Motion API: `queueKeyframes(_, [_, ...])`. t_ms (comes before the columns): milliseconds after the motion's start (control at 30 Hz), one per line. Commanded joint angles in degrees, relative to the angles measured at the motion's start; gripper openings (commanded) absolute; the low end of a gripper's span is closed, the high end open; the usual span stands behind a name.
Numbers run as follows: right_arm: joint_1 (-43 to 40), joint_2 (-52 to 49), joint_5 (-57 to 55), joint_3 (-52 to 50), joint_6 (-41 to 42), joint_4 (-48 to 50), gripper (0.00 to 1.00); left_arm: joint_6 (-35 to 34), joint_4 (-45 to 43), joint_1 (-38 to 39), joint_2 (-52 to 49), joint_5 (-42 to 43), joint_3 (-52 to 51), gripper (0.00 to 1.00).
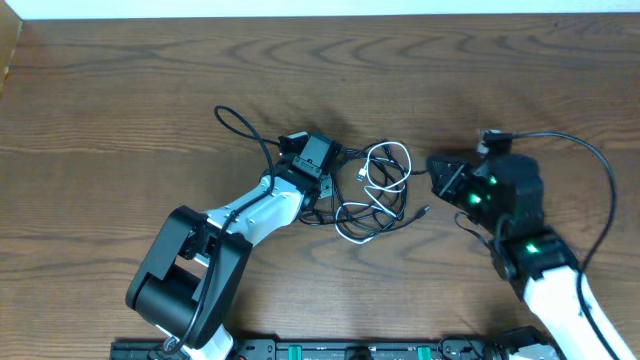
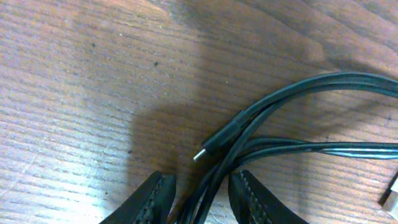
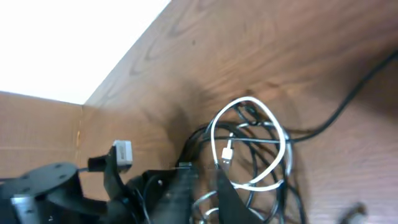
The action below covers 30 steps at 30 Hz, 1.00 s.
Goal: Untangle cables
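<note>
The cables [image 1: 375, 195] lie in a loose tangle at mid-table: several thin black cords and one white cable [image 1: 388, 160] looped on top. My left gripper [image 1: 337, 158] is at the tangle's left edge. In the left wrist view its fingers [image 2: 155, 199] stand apart, with black cords [image 2: 214, 180] running between them and a black plug [image 2: 214, 144] just ahead. My right gripper [image 1: 436, 170] is just right of the tangle. In its wrist view the blurred gripper [image 3: 205, 193] shows a narrow gap above the white cable [image 3: 273, 137], holding nothing.
Thick black camera cords arc behind each wrist [image 1: 240, 125] [image 1: 590, 165]. A cardboard box [image 1: 8, 50] sits at the far left corner. The table's far edge meets a white wall [image 1: 320, 8]. A loose black plug [image 1: 425, 212] lies right of the tangle.
</note>
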<state>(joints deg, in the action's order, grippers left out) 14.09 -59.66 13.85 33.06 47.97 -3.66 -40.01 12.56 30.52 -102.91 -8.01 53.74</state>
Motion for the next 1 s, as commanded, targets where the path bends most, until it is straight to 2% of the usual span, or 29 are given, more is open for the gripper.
queueKeyframes(0, [-0.1, 1.1, -0.9, -0.1, -0.6, -3.6, 0.27, 0.6, 0.2, -0.2, -0.9, -0.6, 0.5, 0.37])
queueKeyframes(133, [1.2, -3.7, 2.9, -0.1, 6.8, -4.2, 0.27, 0.5, 0.2, -0.2, -0.9, -0.5, 0.5, 0.37])
queueKeyframes(333, [5.1, -14.4, 7.2, -0.1, 5.7, 5.5, 0.35, 0.6, 0.2, -0.2, -0.9, -0.6, 0.5, 0.38])
queueKeyframes(400, [6.2, -18.2, 8.9, -0.1, 8.3, 7.9, 0.33, 0.6, 0.2, -0.2, -0.9, -0.6, 0.5, 0.41])
queueKeyframes(567, [7.0, -25.6, 8.8, -0.1, 18.8, 8.2, 0.27, 0.6, 0.2, -0.2, -0.9, -0.5, 0.5, 0.42])
queueKeyframes(700, [7.0, -28.0, 8.6, -0.1, 21.5, 8.2, 0.28, 0.6, 0.2, -0.2, -0.9, -0.5, 0.5, 0.42])
queueKeyframes(833, [7.0, -28.5, 3.7, -0.1, 23.0, 7.9, 0.36, 0.6, 0.2, -0.2, -0.9, -0.6, 0.5, 0.42])
queueKeyframes(967, [7.0, -28.9, 0.9, -0.1, 26.3, 7.7, 0.35, 0.6, 0.2, -0.2, -0.9, -0.6, 0.5, 0.42])
